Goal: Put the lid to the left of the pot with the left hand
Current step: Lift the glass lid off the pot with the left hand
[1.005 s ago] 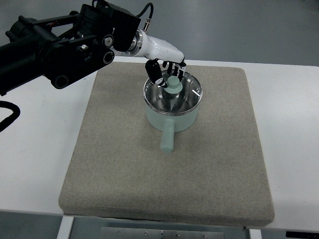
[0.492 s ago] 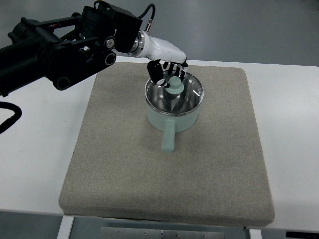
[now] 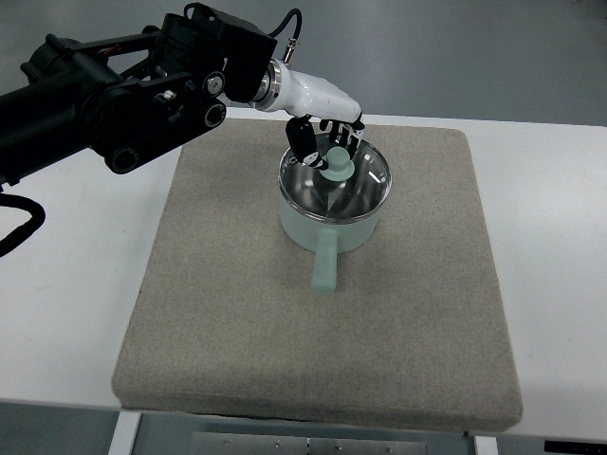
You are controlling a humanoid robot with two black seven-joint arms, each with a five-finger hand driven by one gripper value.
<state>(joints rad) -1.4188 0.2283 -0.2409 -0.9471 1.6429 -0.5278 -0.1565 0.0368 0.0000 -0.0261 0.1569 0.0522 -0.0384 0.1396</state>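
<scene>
— since a second ago we have slid our left hand [image 3: 325, 133] a little to the right over the pot [image 3: 332, 213], and the pot has gone a touch that way with it.

— what lies nearest to us?

— the front edge of the grey mat [image 3: 313, 379] on the white table [image 3: 66, 313]. beyond that comes the pot's pale green handle [image 3: 324, 267], pointing back toward us.

— and the pot itself?

— it stands upright around the middle of the mat, a little toward the far side. the glass lid [image 3: 334, 182] sits flat on its rim, not lifted, with its pale green knob [image 3: 337, 165] in the centre.

— where is our hand?

— at the far side of the lid, reaching down from the white wrist [image 3: 308, 92]. our dark fingers [image 3: 305, 140] are curled in around the knob on its left and far side. we cannot tell whether they truly press on it or only sit right beside it.

— further back?

— our black left arm [image 3: 104, 104] comes in from the left edge, above the far left corner of the mat, with a cable [image 3: 289, 28] looping off near the wrist.
</scene>
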